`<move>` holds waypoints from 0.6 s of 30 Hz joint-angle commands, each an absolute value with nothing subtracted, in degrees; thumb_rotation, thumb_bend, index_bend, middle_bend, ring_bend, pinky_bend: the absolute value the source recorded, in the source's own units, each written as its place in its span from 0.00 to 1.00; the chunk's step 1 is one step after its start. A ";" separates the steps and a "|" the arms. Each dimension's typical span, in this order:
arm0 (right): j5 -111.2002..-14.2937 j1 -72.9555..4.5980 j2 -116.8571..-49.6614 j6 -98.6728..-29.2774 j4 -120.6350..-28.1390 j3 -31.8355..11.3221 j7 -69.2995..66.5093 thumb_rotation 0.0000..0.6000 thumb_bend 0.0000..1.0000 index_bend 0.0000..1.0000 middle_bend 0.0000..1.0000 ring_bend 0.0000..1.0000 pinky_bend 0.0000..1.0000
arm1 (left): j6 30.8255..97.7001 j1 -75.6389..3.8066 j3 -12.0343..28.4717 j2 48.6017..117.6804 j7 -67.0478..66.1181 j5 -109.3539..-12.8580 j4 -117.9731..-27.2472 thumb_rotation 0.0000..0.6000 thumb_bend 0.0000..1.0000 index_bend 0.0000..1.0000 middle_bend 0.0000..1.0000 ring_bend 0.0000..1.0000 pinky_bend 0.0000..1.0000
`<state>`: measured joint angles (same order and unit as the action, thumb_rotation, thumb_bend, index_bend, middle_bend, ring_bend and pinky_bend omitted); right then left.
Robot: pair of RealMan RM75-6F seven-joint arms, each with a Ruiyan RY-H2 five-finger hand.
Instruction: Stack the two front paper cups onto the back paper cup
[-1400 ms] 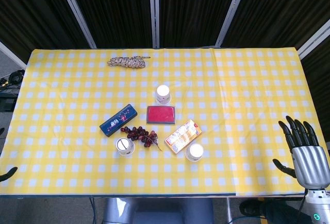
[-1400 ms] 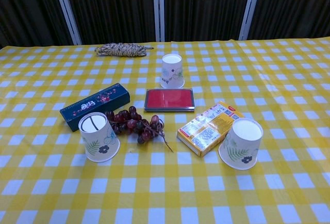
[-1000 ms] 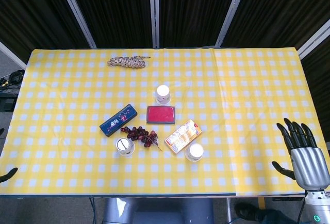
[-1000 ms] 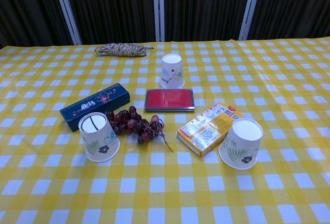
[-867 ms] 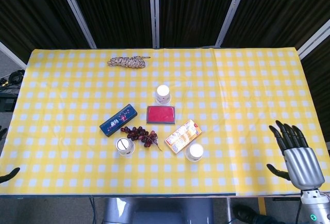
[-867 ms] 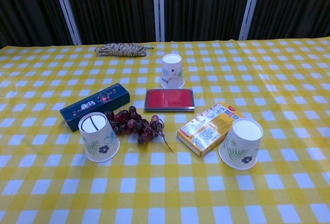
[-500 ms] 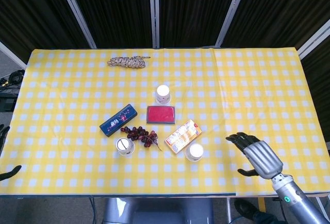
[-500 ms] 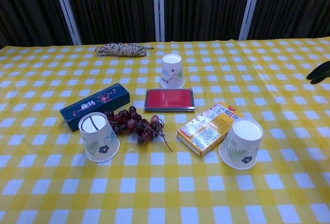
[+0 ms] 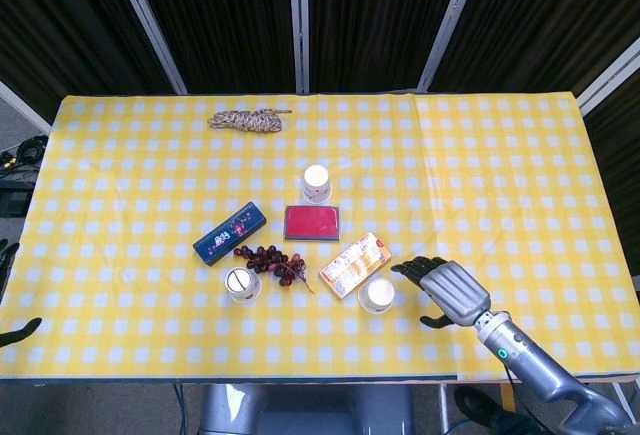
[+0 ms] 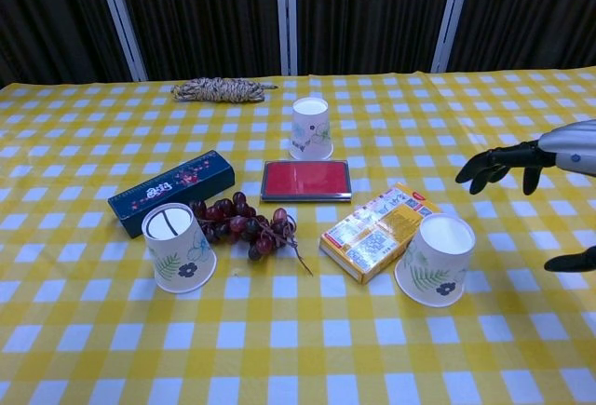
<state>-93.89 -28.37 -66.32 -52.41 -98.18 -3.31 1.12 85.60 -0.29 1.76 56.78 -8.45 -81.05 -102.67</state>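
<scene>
I count three paper cups: far (image 9: 316, 182), near left (image 9: 241, 284), near right (image 9: 377, 295). One grape bunch (image 9: 270, 259), one rope coil (image 9: 246, 120), three boxes.

Right front cup (image 10: 435, 258) is flanked on its left by the yellow box (image 10: 377, 231), touching it; bare desk (image 10: 521, 265) is left open on its right toward the right hand (image 10: 531, 168).
</scene>
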 commanded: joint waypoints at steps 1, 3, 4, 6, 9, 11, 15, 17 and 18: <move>-92.25 -29.53 -67.80 -51.00 -98.69 -3.94 2.70 1.00 0.12 0.21 0.24 0.22 0.34 | 85.62 -0.31 1.83 56.78 -8.48 -80.92 -102.64 1.00 0.00 0.00 0.00 0.00 0.00; -90.89 -30.42 -68.91 -49.81 -98.74 -4.31 3.54 1.00 0.13 0.22 0.24 0.22 0.35 | 85.62 -0.31 1.85 56.78 -8.45 -80.82 -102.65 1.00 0.00 0.00 0.00 0.00 0.00; -90.45 -30.78 -69.39 -49.44 -98.62 -4.49 4.10 1.00 0.13 0.22 0.25 0.23 0.35 | 85.61 -0.33 1.85 56.79 -8.44 -80.81 -102.62 1.00 0.00 0.00 0.00 0.00 0.00; -89.65 -31.53 -70.60 -48.83 -98.34 -4.89 5.45 1.00 0.14 0.23 0.26 0.23 0.36 | 85.54 -0.38 1.87 56.79 -8.44 -80.74 -102.57 1.00 0.00 0.00 0.00 0.00 0.00; -88.36 -32.45 -72.32 -48.29 -98.16 -5.37 7.19 1.00 0.15 0.24 0.26 0.24 0.36 | 85.34 -0.48 1.97 56.79 -8.33 -80.43 -102.45 1.00 0.00 0.00 0.00 0.00 0.00; -87.51 -33.04 -73.29 -47.84 -97.82 -5.66 8.31 1.00 0.15 0.25 0.27 0.24 0.36 | 85.18 -0.58 2.05 56.80 -8.29 -80.22 -102.36 1.00 0.00 0.00 0.00 0.00 0.00; -85.38 -34.25 -75.42 -47.04 -96.78 -6.18 10.87 1.00 0.16 0.28 0.30 0.27 0.37 | 84.81 -0.79 2.29 56.83 -7.98 -79.60 -102.06 1.00 0.00 0.00 0.00 0.00 0.00; -84.61 -34.61 -76.17 -46.98 -96.40 -6.21 12.01 1.00 0.17 0.30 0.31 0.28 0.37 | 84.55 -0.90 2.39 56.85 -7.84 -79.24 -101.89 1.00 0.00 0.00 0.00 0.00 0.00; -84.31 -34.74 -76.38 -46.90 -96.31 -6.16 12.41 1.00 0.17 0.31 0.31 0.28 0.38 | 84.46 -0.95 2.41 56.85 -7.79 -79.18 -101.86 1.00 0.00 0.00 0.00 0.00 0.00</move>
<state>-84.70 -34.43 -75.95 -47.07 -96.60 -6.11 11.88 84.48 -0.92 2.39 56.85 -7.82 -79.20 -101.89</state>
